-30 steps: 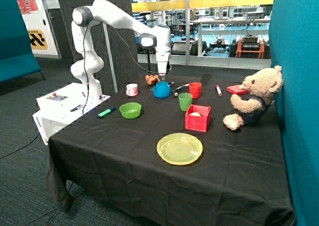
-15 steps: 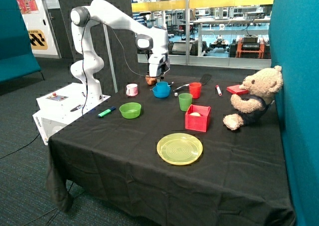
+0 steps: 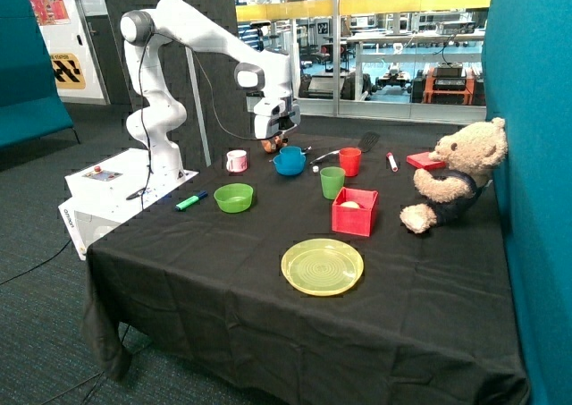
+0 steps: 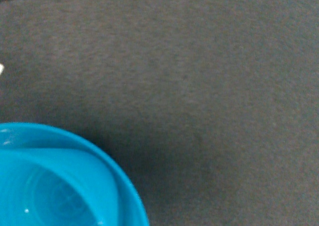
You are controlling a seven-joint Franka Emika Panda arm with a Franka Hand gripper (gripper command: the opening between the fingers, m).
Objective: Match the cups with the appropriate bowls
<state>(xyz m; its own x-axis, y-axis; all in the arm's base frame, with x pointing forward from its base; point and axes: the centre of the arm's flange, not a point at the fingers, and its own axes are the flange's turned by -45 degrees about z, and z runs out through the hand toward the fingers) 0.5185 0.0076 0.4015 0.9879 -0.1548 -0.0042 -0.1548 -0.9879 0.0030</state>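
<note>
claw (image 3: 275, 137): hangs above the worktop, just over and behind the blue bowl, touching nothing visible; can't tell if it is apart or together, nothing seen in it
blue cup (image 3: 290, 153): sits inside the blue bowl (image 3: 289, 164), rim up; wrist view shows cup (image 4: 45, 191) nested in the bowl (image 4: 122, 183) with bare black cloth (image 4: 199, 86) beside it
green cup (image 3: 332, 181): upright on the worktop, on its own, between the blue bowl and the red box (image 3: 355, 212), just in front of the red cup (image 3: 349, 161)
green bowl (image 3: 233, 197): empty, well apart from the green cup, near the green marker (image 3: 190, 201)
task state: blue pair matched; green pair not
near claw: brown object (image 3: 271, 143) right behind it, partly hidden, can't tell what it is; pink-white mug (image 3: 236, 161) off to the side
between green cup and green bowl: open cloth, nothing in the way
other items: yellow plate (image 3: 322, 265) toward the front edge; teddy bear (image 3: 454, 175) at the teal wall side; red marker (image 3: 391, 162), black spatula (image 3: 367, 141) and a flat red item (image 3: 424, 161) at the back
worktop (image 3: 179, 271): black cloth draped over it
</note>
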